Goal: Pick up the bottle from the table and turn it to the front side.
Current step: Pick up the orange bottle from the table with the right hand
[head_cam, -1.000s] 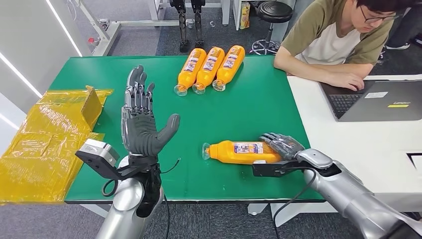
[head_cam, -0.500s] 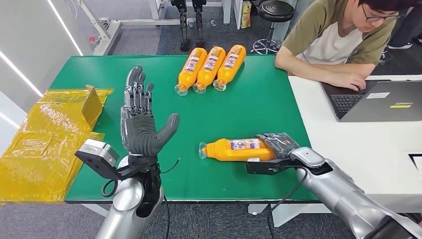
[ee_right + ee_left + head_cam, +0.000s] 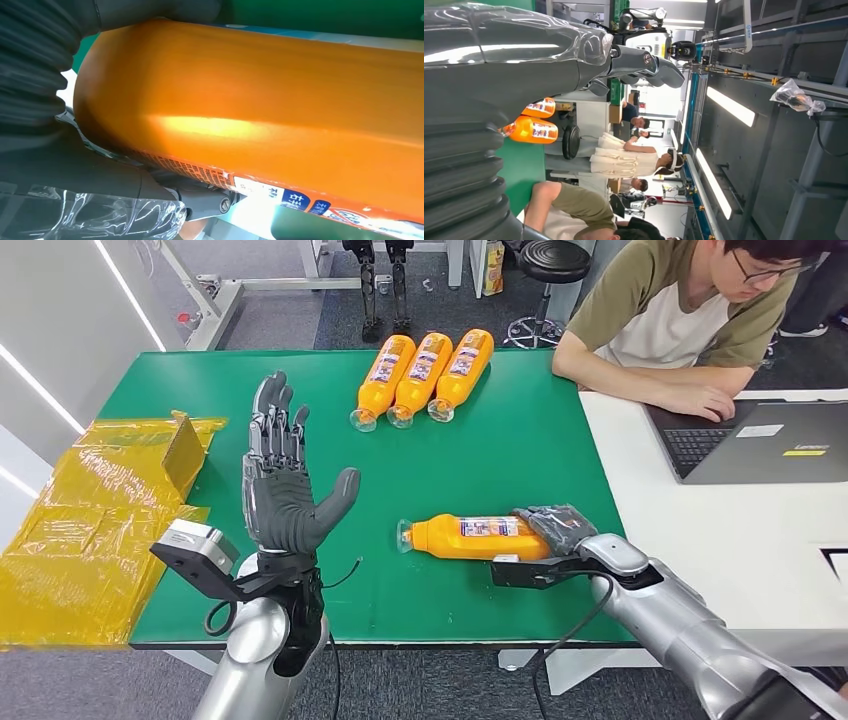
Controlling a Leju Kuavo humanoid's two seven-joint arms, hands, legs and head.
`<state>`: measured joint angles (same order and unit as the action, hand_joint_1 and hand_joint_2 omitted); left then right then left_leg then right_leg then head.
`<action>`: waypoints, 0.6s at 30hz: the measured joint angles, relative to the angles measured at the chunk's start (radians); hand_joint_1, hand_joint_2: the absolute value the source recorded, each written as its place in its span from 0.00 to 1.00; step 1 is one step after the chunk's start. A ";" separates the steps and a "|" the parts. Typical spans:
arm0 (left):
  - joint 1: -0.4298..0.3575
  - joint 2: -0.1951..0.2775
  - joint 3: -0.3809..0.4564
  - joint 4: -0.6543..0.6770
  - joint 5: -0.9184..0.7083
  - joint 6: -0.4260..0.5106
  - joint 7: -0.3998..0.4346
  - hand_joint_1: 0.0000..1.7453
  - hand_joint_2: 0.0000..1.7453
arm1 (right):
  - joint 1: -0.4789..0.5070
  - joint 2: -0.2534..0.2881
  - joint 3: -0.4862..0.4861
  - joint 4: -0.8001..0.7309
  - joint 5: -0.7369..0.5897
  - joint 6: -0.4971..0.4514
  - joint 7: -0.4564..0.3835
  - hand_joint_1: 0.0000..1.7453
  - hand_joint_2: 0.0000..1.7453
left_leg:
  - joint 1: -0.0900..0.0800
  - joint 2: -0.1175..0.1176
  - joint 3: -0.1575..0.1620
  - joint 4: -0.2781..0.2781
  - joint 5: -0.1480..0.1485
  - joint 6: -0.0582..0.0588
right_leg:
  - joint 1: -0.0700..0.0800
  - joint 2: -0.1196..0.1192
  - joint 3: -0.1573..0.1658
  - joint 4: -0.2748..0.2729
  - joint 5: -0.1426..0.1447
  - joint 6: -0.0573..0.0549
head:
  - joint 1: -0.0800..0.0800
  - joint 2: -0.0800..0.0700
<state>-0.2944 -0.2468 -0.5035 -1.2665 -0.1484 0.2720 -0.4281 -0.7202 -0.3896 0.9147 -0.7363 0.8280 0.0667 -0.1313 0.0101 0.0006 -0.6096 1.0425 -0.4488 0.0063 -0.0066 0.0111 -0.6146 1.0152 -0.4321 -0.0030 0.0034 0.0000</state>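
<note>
An orange bottle [image 3: 470, 537] with a white cap and a blue-and-white label lies on its side near the front of the green table [image 3: 500, 440], cap pointing left. My right hand [image 3: 553, 525] grips its base end, fingers wrapped over the top. In the right wrist view the bottle's orange body [image 3: 260, 115] is pressed against my palm. My left hand [image 3: 285, 475] is raised upright over the table's left part, palm showing, fingers spread and holding nothing; its fingers [image 3: 644, 60] reach into the left wrist view.
Three more orange bottles [image 3: 422, 375] lie side by side at the table's far edge. Crumpled yellow plastic wrap [image 3: 95, 520] covers the left end. A person [image 3: 690, 320] sits at the right, working on a laptop [image 3: 760, 440] on a white desk.
My right hand has slid the bottle a little to the left and away from me, closing more over its base. The left hand has not moved.
</note>
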 joint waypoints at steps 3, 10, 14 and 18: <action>0.000 0.000 0.000 0.000 0.000 0.000 0.000 0.00 1.00 | 0.000 0.002 -0.002 0.003 0.001 -0.002 -0.004 1.00 1.00 | 0.000 0.000 0.000 0.000 0.000 0.000 | 0.000 0.000 0.000 0.000 0.000 0.000 | 0.000 0.000; 0.000 0.000 0.000 0.000 0.002 0.004 -0.003 0.00 1.00 | 0.003 0.010 -0.010 0.007 0.002 -0.004 -0.005 1.00 1.00 | 0.000 0.000 0.000 0.000 0.000 0.000 | 0.000 0.000 0.000 0.000 0.000 0.000 | 0.000 0.000; 0.000 0.000 0.000 0.000 0.003 0.006 -0.003 0.00 1.00 | 0.014 0.011 -0.021 0.003 0.003 -0.021 -0.003 1.00 1.00 | 0.000 0.000 0.000 0.000 0.000 0.000 | 0.000 0.000 0.000 0.000 0.000 0.000 | 0.000 0.000; 0.001 0.000 0.000 0.000 0.003 0.011 -0.004 0.00 1.00 | 0.047 0.014 -0.050 -0.020 0.005 -0.097 0.018 1.00 1.00 | 0.000 0.000 -0.001 0.000 0.000 0.000 | 0.000 0.000 -0.001 0.000 0.000 0.000 | 0.000 0.000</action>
<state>-0.2930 -0.2468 -0.5035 -1.2665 -0.1452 0.2826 -0.4318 -0.6729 -0.3754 0.8646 -0.7567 0.8333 -0.0298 -0.1131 0.0101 0.0003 -0.6110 1.0424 -0.4488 0.0063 -0.0066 0.0108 -0.6156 1.0152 -0.4323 -0.0029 0.0034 0.0000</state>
